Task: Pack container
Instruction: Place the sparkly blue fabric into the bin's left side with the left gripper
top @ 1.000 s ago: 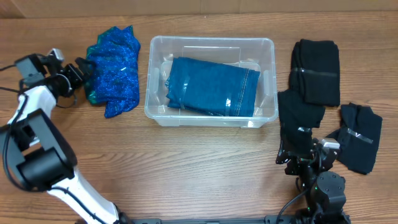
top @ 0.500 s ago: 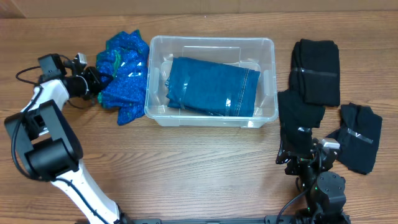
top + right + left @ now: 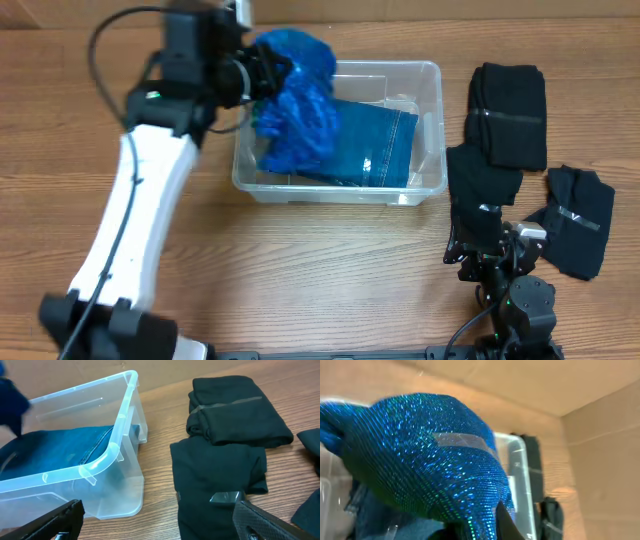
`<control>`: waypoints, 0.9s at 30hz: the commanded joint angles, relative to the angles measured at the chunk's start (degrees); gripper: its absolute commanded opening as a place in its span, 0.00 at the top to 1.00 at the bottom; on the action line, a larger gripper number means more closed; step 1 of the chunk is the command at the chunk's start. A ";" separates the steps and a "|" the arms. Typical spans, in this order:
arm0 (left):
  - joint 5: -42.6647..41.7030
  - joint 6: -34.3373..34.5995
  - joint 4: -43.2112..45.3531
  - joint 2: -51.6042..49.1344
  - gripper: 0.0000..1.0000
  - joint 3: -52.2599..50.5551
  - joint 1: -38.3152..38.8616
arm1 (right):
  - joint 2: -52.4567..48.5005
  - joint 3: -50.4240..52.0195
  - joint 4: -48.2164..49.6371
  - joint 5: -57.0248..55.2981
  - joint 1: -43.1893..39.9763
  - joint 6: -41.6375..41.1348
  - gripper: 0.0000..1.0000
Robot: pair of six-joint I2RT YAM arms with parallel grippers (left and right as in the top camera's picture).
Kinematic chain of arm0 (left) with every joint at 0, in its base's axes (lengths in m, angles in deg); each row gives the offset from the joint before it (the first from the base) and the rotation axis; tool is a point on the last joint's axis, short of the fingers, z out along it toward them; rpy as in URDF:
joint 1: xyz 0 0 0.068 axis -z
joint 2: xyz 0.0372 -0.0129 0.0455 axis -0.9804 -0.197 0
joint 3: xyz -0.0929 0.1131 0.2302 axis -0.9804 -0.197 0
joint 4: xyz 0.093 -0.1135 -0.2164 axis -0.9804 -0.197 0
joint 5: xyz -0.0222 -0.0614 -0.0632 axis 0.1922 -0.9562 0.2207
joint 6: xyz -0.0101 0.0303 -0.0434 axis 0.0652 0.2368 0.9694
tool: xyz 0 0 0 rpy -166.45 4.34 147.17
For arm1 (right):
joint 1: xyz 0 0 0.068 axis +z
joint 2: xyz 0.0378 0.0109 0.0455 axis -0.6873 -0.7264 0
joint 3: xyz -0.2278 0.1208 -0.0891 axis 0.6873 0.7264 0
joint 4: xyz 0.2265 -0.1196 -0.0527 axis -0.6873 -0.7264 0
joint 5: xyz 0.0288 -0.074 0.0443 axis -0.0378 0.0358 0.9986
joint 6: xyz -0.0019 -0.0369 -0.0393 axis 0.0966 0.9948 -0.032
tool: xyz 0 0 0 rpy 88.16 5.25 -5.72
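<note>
Left tool (image 3: 266,74) is closed on the sparkly blue cloth (image 3: 300,115). A second ago this cloth lay on the worktop (image 3: 300,270) left of the container (image 3: 437,100). It now hangs over the container's left half, above the folded denim (image 3: 375,145), and is not yet released. The container sits mid-worktop, directly below the load. Right tool (image 3: 155,507) stands open and idle by the black garments (image 3: 510,110), just right of the container.

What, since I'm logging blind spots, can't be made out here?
- Left claw fingers: buried in the blue cloth it holds, overhead and left wrist.
- Jeans, left part: under that cloth, overhead.
- Bin floor: largely covered by jeans, overhead.
- Right claw: mostly cut off by right wrist view's bottom edge.
</note>
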 commanded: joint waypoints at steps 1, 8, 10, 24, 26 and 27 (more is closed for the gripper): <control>8.96 4.17 1.11 -6.75 0.96 0.35 3.23 | 0.42 0.50 0.09 0.09 -0.20 -0.11 0.00; 8.81 -2.08 -2.82 -13.20 0.46 0.37 0.24 | 0.42 0.50 0.09 0.09 -0.20 -0.11 0.00; 5.66 -4.02 -9.55 -12.76 0.46 0.83 -1.29 | 0.42 0.50 0.09 0.09 -0.20 -0.11 0.00; 24.57 -17.27 0.24 -18.47 0.55 1.97 9.03 | 0.42 0.50 0.09 0.09 -0.20 -0.11 0.00; 24.63 -17.35 -0.20 -23.91 0.56 1.97 8.90 | 0.42 0.50 0.09 0.09 -0.20 -0.11 0.00; 24.74 -18.82 -0.66 -27.41 0.55 1.97 8.92 | 0.42 0.50 0.09 0.09 -0.20 -0.11 0.00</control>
